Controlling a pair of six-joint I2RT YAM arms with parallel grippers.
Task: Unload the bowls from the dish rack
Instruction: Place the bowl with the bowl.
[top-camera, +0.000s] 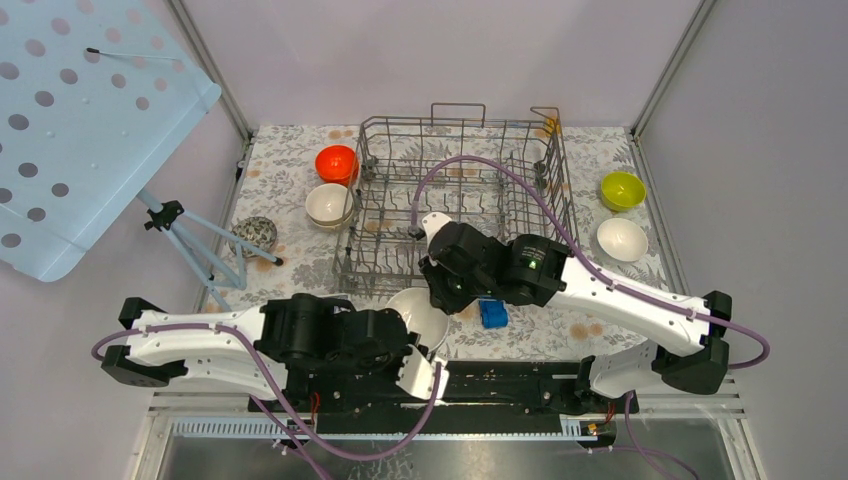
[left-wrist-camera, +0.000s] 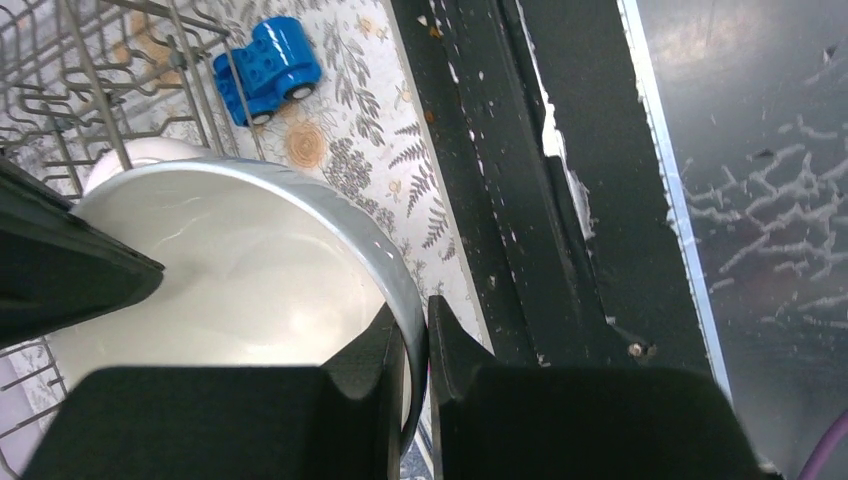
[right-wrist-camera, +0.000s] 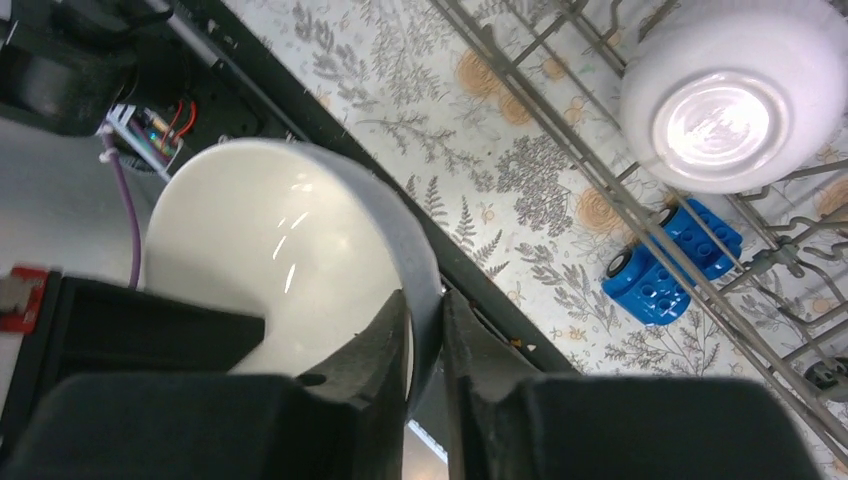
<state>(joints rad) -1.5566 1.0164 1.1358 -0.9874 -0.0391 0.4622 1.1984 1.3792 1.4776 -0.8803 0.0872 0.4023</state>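
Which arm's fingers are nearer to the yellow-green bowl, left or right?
Right. The right fingers pinch the white bowl near the dish rack's front, near-left of the yellow-green bowl; the left fingers pinch it from farther away.

A grey wire dish rack (top-camera: 400, 122) stands in the middle of the floral-patterned surface (top-camera: 590, 150). Just left of it sit an orange-red bowl (top-camera: 336, 163) and a beige bowl (top-camera: 330, 205), with a speckled ball (top-camera: 256, 235) nearer the left edge. Well to the right lie a yellow-green bowl (top-camera: 622, 189) and a second white bowl (top-camera: 621, 239). At the rack's near side, the left hand (top-camera: 428, 352) and right hand (top-camera: 432, 296) meet at a white bowl (top-camera: 412, 315), with a blue toy car (top-camera: 493, 314) just beside it.
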